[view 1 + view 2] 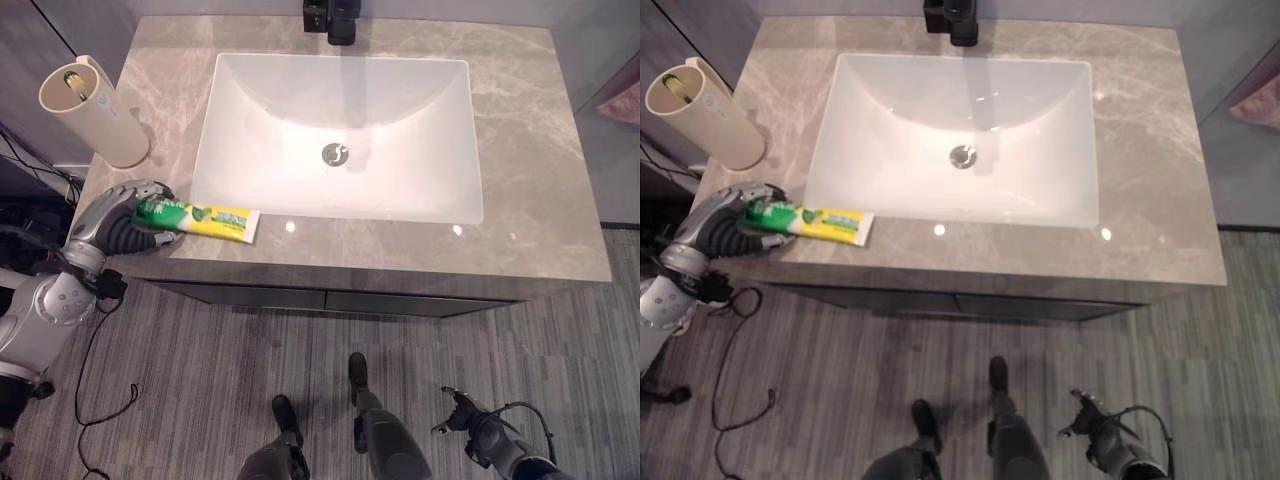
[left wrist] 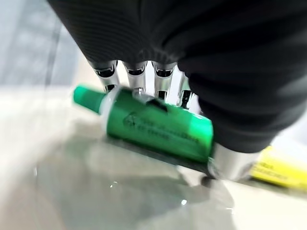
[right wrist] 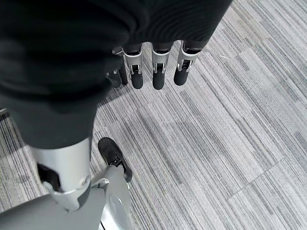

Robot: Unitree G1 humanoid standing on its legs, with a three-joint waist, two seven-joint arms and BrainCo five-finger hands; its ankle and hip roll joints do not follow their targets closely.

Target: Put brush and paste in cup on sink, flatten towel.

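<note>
A green and yellow toothpaste tube (image 1: pixel 205 216) lies on the grey stone counter (image 1: pixel 530 130) at its front left corner, cap end pointing left. My left hand (image 1: pixel 115 215) is curled round the green cap end, fingers (image 2: pixel 136 79) behind the tube (image 2: pixel 158 127) and the thumb in front. A beige cup (image 1: pixel 95 115) stands at the counter's back left with a green-tipped brush (image 1: pixel 74 82) inside it. My right hand (image 1: pixel 470 420) hangs low over the floor, its fingers (image 3: pixel 160 72) relaxed and holding nothing.
A white rectangular basin (image 1: pixel 400 110) takes up the middle of the counter, with a black tap (image 1: pixel 335 20) at the back. A pinkish cloth (image 1: pixel 625 100) shows at the right edge, off the counter. Grey striped floor lies below.
</note>
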